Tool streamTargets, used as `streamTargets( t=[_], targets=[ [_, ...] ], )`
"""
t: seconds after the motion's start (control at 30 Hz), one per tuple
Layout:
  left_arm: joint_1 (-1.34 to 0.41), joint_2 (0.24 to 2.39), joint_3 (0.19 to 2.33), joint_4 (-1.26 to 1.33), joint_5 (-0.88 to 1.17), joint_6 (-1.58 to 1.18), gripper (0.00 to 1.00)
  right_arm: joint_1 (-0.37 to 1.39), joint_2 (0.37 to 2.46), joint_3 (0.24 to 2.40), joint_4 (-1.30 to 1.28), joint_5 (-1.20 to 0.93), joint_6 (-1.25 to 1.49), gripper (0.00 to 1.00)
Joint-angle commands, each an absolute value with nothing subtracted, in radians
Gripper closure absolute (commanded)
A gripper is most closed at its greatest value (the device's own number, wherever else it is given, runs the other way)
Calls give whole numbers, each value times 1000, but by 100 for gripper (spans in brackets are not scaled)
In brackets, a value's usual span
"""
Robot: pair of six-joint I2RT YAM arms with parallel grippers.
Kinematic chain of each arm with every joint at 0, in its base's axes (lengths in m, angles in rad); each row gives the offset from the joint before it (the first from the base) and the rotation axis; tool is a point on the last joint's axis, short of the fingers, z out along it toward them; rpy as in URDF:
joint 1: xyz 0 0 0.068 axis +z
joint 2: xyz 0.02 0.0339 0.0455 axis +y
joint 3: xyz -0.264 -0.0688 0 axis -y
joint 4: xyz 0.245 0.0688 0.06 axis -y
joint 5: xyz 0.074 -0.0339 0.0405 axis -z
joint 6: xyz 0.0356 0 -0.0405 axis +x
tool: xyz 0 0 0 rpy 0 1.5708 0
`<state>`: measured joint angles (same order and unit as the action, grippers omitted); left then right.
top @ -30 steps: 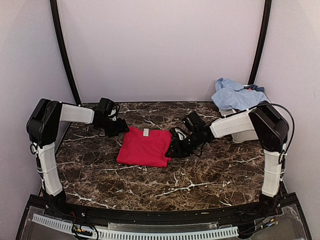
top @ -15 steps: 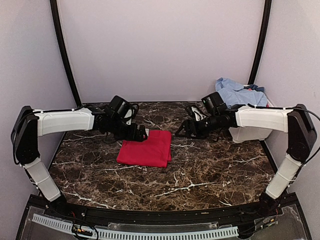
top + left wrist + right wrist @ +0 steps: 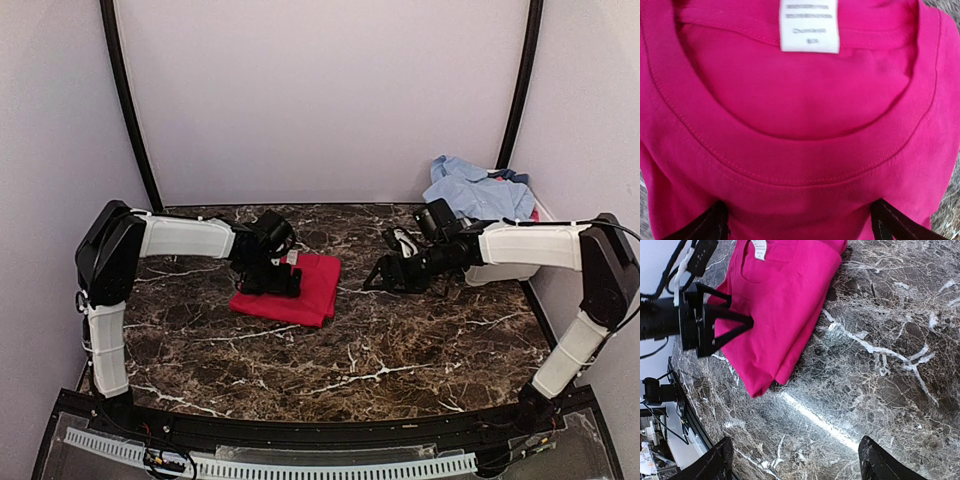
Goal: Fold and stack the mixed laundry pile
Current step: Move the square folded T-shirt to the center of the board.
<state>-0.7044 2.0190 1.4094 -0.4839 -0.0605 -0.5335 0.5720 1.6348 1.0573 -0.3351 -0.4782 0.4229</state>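
A folded pink-red shirt [image 3: 305, 290] lies on the marble table [image 3: 400, 340] left of centre, its collar and white label [image 3: 809, 25] facing up. My left gripper [image 3: 272, 281] presses down on the shirt by the collar and slides it along the table, open; its fingertips [image 3: 887, 227] straddle the cloth and grip nothing. My right gripper [image 3: 385, 276] is open a little right of the shirt [image 3: 785, 300], above bare marble and holding nothing. The rest of the laundry pile, a light-blue shirt [image 3: 470, 190] with a darker blue piece [image 3: 510, 176] and a sliver of red [image 3: 540, 213], is heaped at the back right.
A white tub [image 3: 492, 274] under that heap is mostly hidden by my right arm. Walls close the table on three sides, with black poles [image 3: 128, 100] in the back corners. The left gripper [image 3: 710, 320] shows in the right wrist view.
Both grippers opened and let go of the red shirt after folding it over. The left one came down over the collar; the right one drew back to the right.
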Motion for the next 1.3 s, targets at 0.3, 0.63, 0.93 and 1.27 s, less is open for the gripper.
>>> streamTargets(
  t=[0.3,0.63,0.93,1.27],
  targets=[
    [-305,2184,1616,-688,-3,-353,1,539,1516,984,-258,-513,408,17],
    [-66,2354,1929,-833,-13,-372,5,496,1467,944,-262,-538,394,16],
    [-71,2159,1912,-806,-148,-212,2,494,1472,939,-251,-566,402,16],
    [-176,2055,1869,-837,-157,-19,1,494,1477,950,-248,-582,407,17]
  ],
)
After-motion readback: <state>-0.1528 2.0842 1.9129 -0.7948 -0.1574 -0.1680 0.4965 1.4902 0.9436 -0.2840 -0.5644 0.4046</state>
